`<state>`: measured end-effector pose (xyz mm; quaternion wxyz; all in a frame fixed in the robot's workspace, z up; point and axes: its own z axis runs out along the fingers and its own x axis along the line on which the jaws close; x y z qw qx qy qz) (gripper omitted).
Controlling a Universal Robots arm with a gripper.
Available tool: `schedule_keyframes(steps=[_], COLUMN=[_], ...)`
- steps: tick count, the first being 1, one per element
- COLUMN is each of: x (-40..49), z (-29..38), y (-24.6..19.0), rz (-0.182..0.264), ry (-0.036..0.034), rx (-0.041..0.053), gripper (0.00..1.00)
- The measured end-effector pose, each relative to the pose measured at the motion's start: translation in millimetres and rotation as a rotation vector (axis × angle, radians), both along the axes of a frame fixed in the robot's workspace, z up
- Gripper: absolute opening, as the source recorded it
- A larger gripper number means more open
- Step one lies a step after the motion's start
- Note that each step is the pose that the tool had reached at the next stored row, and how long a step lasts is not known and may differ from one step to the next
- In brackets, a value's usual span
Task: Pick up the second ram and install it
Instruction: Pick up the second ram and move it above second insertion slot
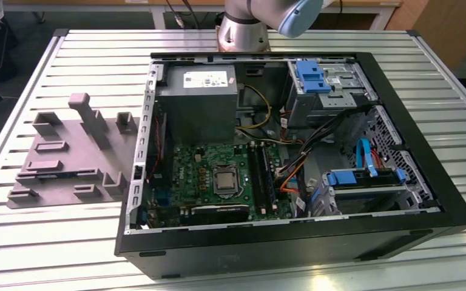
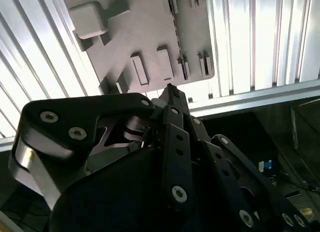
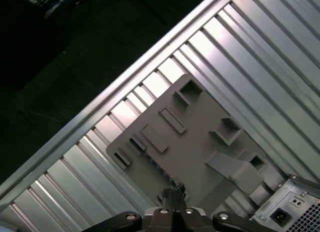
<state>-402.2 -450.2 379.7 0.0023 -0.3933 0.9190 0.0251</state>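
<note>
One grey holder plate [image 1: 71,160] lies on the slatted metal table [image 1: 55,242] at the exterior view's left, its blocks and one taller post standing upright. Just beside it, toward the exterior view's right, sits the open black computer case [image 1: 298,242].

Inside the case, the grey power supply [image 1: 196,106] carries a white label [image 1: 204,79] whose print is too small to read. Nearer the camera lies the green motherboard [image 1: 189,170] with its processor socket [image 1: 226,182]. Beside the socket run the long black memory slots [image 1: 261,173]. Where the second ram is cannot be told, because it is unclear whether a stick stands in those slots. Further right, orange and black cables [image 1: 293,173] cross the case, and drive cages with blue plastic tabs [image 1: 310,76] occupy its right side.

The arm's base [image 1: 241,30] stands on the table behind the case. A joint with a pale blue cap [image 1: 302,15] leans toward the exterior view's right. In both wrist views the gripper [image 2: 172,92] [image 3: 172,191] hangs above the table, pointing down at the holder plate and well apart from it. It is closed on itself, tip against tip. In the first wrist view a corner of the case with its power socket [image 3: 277,214] lies just beside the plate.
</note>
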Motion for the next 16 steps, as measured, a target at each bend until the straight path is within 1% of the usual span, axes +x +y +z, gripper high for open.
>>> schedule_keyframes(steps=[1,2,9,11,13,16], x=[0.0,0.0,0.0,0.0,0.0,-0.1], z=[0.0,0.0,0.0,0.0,0.0,-0.1], y=[0.0,0.0,0.0,0.0,0.0,0.0], rz=[0.016,0.023,0.026,0.033,0.054,0.099], ry=[0.0001,0.0001,0.0001,0.0001,0.0,0.0], rx=[-0.0001,-0.0001,-0.0001,-0.0001,0.0,-0.0001], gripper=[0.11,0.11,0.11,0.11,0.11,0.11])
